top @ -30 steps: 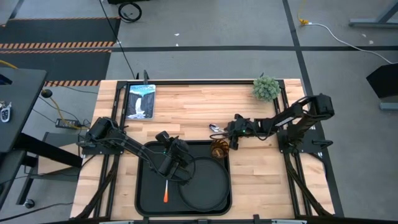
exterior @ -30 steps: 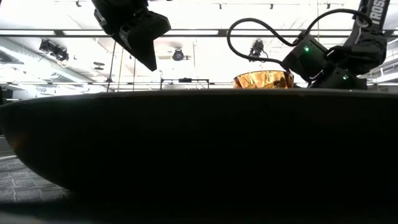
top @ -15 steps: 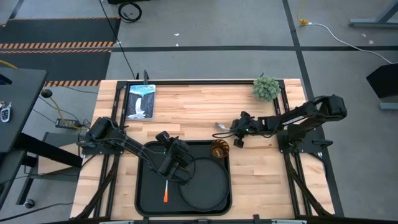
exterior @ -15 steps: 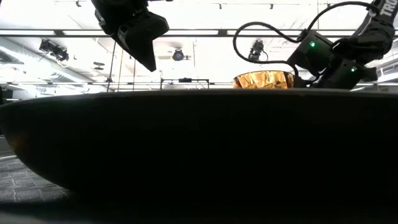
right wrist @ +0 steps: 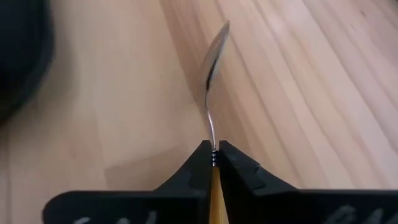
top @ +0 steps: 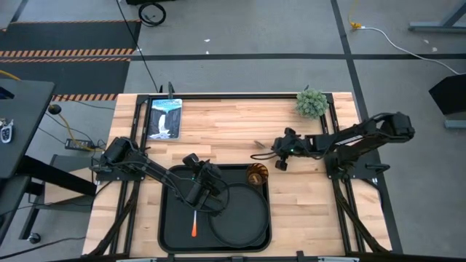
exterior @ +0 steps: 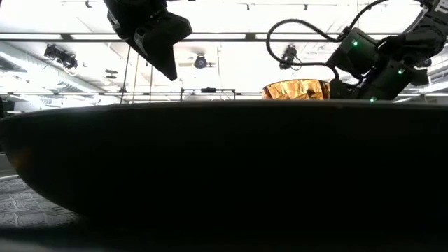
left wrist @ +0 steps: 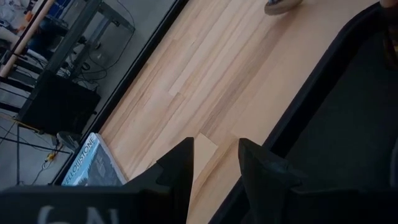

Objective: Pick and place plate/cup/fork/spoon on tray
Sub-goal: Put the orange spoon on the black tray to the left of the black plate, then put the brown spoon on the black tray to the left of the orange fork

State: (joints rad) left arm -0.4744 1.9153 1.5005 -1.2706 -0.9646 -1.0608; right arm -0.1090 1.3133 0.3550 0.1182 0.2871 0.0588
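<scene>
Right claw [top: 275, 154] out over bare wood of bench [top: 218, 127], just right of tray's far right corner, clamped tight on spoon [top: 260, 145] by its yellowish handle; in right wrist view fingers [right wrist: 233, 163] pinch the neck, silver bowl [right wrist: 214, 50] sticking out ahead, turned on edge, w/ wood planks behind. Spoon lifted off bench or not: cannot tell for sure; in high view bowl end pokes out to the left of the claw. Left claw [top: 198, 191] hovering above tray [top: 172, 218], near its middle-left, fingers [left wrist: 179, 167] apart at a narrow-to-medium gap w/ nothing between, seen in left wrist view against wood and the tray's raised edge. Fork [top: 195, 223] lying inside tray, reddish-orange handle toward near edge, head end under the left claw. Plate [top: 240, 215] in tray's right half, round black rim just beside fork. Cup [top: 256, 175] upright in tray's far right corner, amber, close to the right claw but not touching; also seen in low view [exterior: 297, 89] peeking above a dark rim that fills most of that view. Off-task: small green plant [top: 312, 103] at far right bench corner, picture book [top: 164, 118] flat at far left corner. Both well apart from the tray.
</scene>
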